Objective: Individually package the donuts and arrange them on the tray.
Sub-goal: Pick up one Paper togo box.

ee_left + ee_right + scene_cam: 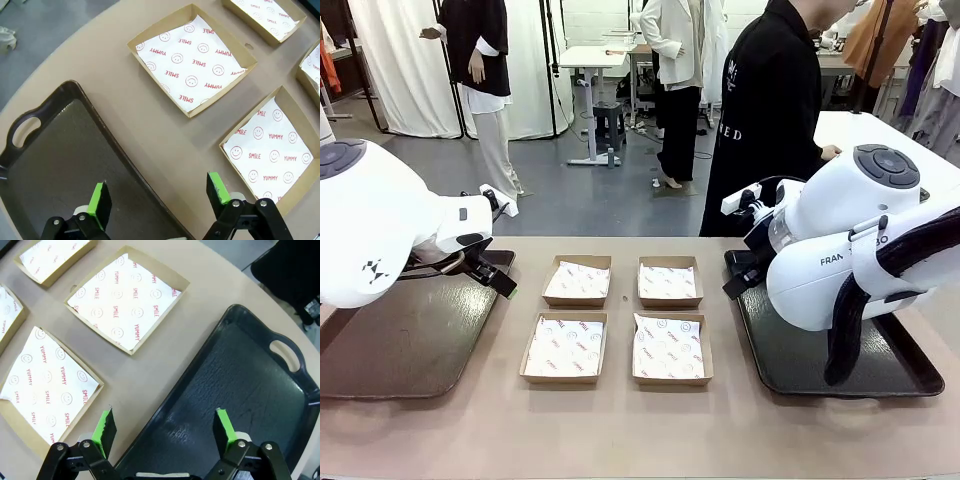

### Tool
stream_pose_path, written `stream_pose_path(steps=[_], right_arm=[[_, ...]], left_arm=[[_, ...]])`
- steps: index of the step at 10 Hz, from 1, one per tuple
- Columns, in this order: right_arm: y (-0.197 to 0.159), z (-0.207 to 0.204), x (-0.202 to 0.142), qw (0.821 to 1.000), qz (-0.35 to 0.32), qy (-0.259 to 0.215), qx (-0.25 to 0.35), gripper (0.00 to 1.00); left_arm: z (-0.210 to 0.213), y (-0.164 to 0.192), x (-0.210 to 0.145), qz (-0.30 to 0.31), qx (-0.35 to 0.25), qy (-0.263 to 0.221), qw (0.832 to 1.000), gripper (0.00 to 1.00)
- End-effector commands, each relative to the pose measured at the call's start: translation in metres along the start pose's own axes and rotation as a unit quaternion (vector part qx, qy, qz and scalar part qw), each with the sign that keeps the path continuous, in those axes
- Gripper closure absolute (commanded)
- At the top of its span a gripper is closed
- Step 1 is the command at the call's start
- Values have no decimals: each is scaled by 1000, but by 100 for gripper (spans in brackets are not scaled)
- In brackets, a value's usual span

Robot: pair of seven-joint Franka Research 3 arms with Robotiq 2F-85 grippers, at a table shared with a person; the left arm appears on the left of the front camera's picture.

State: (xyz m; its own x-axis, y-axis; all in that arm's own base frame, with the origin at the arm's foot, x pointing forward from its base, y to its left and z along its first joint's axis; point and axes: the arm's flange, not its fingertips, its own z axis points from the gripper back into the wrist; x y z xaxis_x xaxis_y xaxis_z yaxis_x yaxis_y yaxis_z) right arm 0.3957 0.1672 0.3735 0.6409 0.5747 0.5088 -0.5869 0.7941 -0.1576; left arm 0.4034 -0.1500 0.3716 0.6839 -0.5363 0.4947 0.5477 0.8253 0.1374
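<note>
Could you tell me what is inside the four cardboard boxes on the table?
Each box holds one white paper sheet printed in red, with nothing on it. The paper covers the box floors, so those are hidden.

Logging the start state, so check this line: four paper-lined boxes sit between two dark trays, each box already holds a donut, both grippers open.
Wrong on one point: the front view shows the four boxes holding only printed paper, nothing else. The rest stands: they sit between two dark trays, and the left gripper and right gripper are open.
</note>
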Motion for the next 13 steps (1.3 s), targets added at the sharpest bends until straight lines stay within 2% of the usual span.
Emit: stream_pose_path(steps=[1,8,9,11,13], right_arm=[[0,0,0,1000,0,0,0,0],[0,0,0,1000,0,0,0,0],[10,26,-15,1000,21,-6,15,0],[24,85,-57,997,66,12,45,0],[27,130,-109,994,88,51,40,0]], left_arm=[[0,0,0,0,0,0,1000,0],[0,0,0,0,0,0,1000,0],[27,-5,-20,-24,-10,5,1000,0],[73,-25,-68,-65,-32,42,997,0],[90,-37,-115,-71,-65,82,992,0]])
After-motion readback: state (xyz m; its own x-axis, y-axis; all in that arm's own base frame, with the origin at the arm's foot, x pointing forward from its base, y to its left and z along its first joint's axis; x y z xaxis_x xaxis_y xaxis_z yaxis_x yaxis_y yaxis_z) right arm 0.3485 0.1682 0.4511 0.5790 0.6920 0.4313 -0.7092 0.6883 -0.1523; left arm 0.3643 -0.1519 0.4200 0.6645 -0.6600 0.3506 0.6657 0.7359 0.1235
